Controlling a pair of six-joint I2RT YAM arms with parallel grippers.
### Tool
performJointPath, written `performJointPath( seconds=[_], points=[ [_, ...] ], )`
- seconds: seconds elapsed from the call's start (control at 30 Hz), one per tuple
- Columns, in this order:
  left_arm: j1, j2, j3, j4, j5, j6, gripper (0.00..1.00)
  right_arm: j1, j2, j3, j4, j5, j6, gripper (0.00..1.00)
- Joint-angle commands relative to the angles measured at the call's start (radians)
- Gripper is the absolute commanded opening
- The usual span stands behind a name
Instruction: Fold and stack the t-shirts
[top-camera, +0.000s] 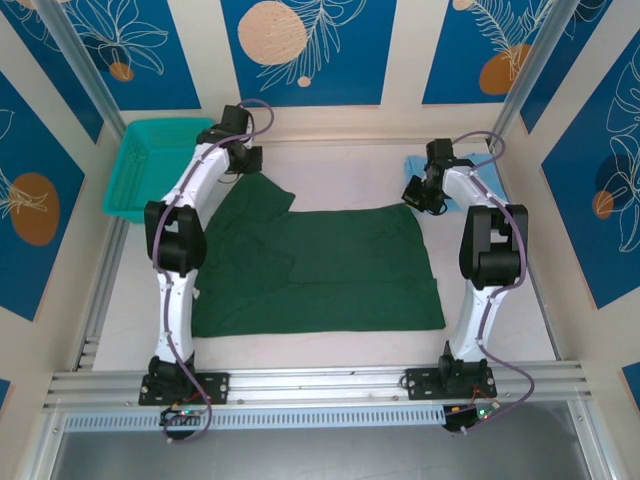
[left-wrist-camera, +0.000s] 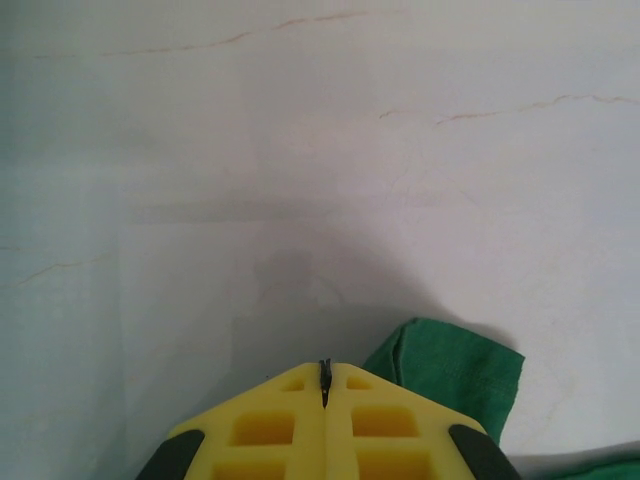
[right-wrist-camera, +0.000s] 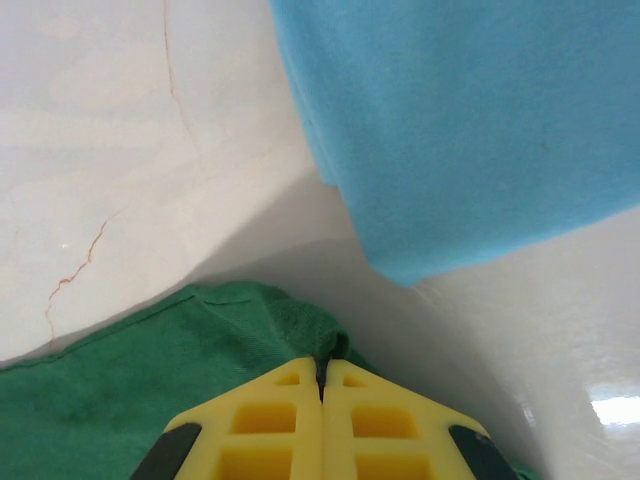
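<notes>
We find the dark green t-shirt (top-camera: 330, 265) spread flat across the middle of the table (top-camera: 340, 170), partly folded, with one layer lapped over its left half. The sky-blue t-shirt (top-camera: 413, 166) lies at the far right of the table, close to the green shirt's far right corner and apart from it.

The left gripper (top-camera: 250, 162) stands at the green shirt's far left corner. In the left wrist view its fingers (left-wrist-camera: 270, 425) are pressed together, and a folded corner of green cloth (left-wrist-camera: 450, 365) lies just right of the tips. We cannot tell whether the pads catch any of it.

The right gripper (top-camera: 415, 195) sits at the far right corner. In the right wrist view it (right-wrist-camera: 322, 365) is clenched on the green cloth (right-wrist-camera: 120, 390), which rises in a small peak at the tips. The blue shirt (right-wrist-camera: 470, 130) lies just beyond.

A teal basket (top-camera: 140, 170) stands at the far left of the table.
</notes>
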Motion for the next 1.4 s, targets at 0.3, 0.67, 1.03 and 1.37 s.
performJointPath(
  seconds=[0.3,0.67,1.03,1.37],
  points=[
    [0.004,-0.106,-0.076,-0.003,0.019,0.01,0.0,-0.015,-0.115,-0.122,0.044,-0.064,-0.044,0.01],
    [0.004,-0.533,-0.619,0.121,0.043,0.0,0.0,-0.062,-0.369,-0.397,0.085,-0.087,-0.046,0.0],
    [0.004,-0.967,-1.092,0.119,0.062,-0.069,0.0,-0.117,-0.543,-0.601,0.123,-0.139,0.045,0.0],
    [0.011,-1.241,-1.345,0.041,0.065,-0.291,0.0,-0.141,-0.635,-0.721,0.112,-0.158,0.095,0.0]
  ],
)
